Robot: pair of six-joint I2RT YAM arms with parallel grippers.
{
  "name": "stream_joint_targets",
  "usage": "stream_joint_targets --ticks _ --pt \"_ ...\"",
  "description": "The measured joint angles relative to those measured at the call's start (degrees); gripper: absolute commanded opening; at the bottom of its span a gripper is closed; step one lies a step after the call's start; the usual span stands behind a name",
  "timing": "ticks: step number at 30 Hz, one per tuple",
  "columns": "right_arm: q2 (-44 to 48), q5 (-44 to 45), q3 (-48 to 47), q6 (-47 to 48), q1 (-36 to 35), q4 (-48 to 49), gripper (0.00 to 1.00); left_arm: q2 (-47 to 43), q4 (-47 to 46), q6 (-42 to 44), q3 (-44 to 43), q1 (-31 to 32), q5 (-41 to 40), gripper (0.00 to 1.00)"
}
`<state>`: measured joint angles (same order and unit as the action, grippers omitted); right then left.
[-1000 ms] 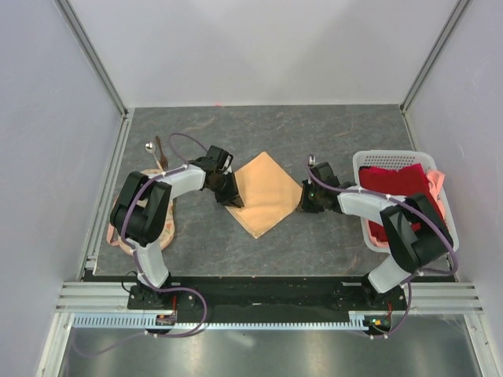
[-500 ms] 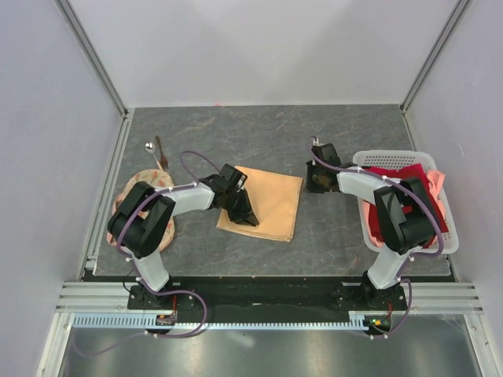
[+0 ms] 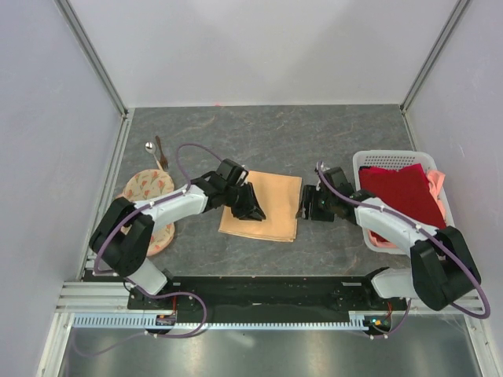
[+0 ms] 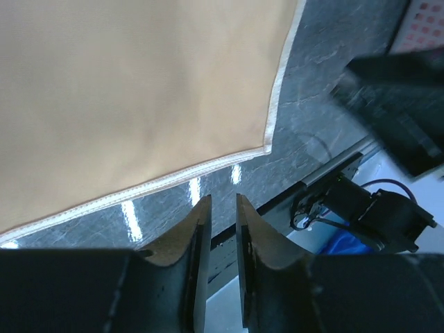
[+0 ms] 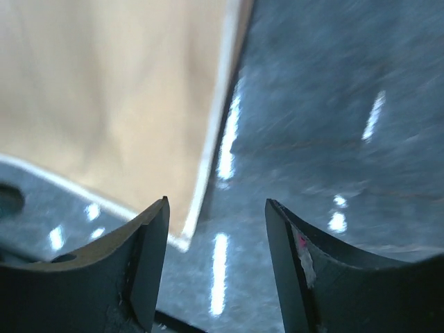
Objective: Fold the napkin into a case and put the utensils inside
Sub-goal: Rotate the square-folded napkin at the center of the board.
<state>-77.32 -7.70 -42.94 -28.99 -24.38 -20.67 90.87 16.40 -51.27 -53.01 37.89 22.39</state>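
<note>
The napkin (image 3: 271, 206) lies flat mid-frame, with bare table (image 3: 314, 133) all around. The left gripper (image 4: 222, 202) leans over it, barely open and empty. The right gripper (image 5: 216, 207) is at its right edge, wide open.

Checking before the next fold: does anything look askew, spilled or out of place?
Nothing spilled or damaged. The peach napkin lies flat but slightly skewed on the table. On the right, a dark red cloth overfills the white basket and a pink cloth hangs over its rim.
</note>
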Motion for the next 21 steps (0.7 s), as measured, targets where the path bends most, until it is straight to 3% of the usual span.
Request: stream_joint_targets --ticks 6,11,21 --pt "3.48 -4.20 7.02 -5.90 -2.84 1.88 0.61 5.27 1.29 4.46 -3.89 -2.14 -1.57 0.22" --pt "3.48 -4.50 7.93 -8.59 -2.82 3.13 0.61 7.13 0.79 5.16 -0.98 -1.90 -5.49 0.21" --pt "6.19 -1.92 10.62 -10.62 -2.54 2.03 0.61 7.89 -10.14 -2.38 5.68 2.47 -1.29 0.20"
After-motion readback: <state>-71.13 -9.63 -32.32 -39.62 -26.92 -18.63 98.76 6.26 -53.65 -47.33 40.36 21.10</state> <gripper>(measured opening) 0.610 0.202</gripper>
